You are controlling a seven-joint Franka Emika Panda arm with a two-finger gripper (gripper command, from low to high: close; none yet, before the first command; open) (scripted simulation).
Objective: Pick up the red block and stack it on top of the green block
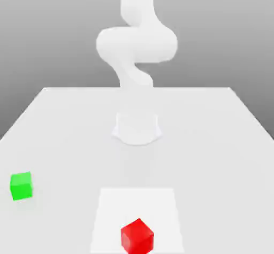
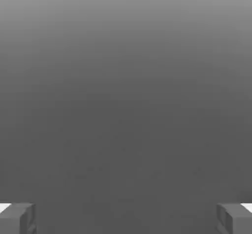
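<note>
In the hand view, the gripper [image 2: 126, 218] stands spread wide, its 2 fingertips [image 2: 17, 218] far apart at opposite edges, with nothing between them and nothing touching them; behind them there is plain grey ground.

In the exterior view, nearest the camera, 1 red block [image 1: 137, 236] sits on a paler square patch [image 1: 160, 205] of the table [image 1: 214, 135], turned so that a corner edge faces the viewer. Farther back and well apart from it, toward the exterior view's left, 1 green block [image 1: 21, 185] rests on the table near its edge. Neither cube is touched by anything. Beyond both, the white arm [image 1: 136, 44] rises from its round base [image 1: 137, 127] at mid-table and bends overhead.
</note>
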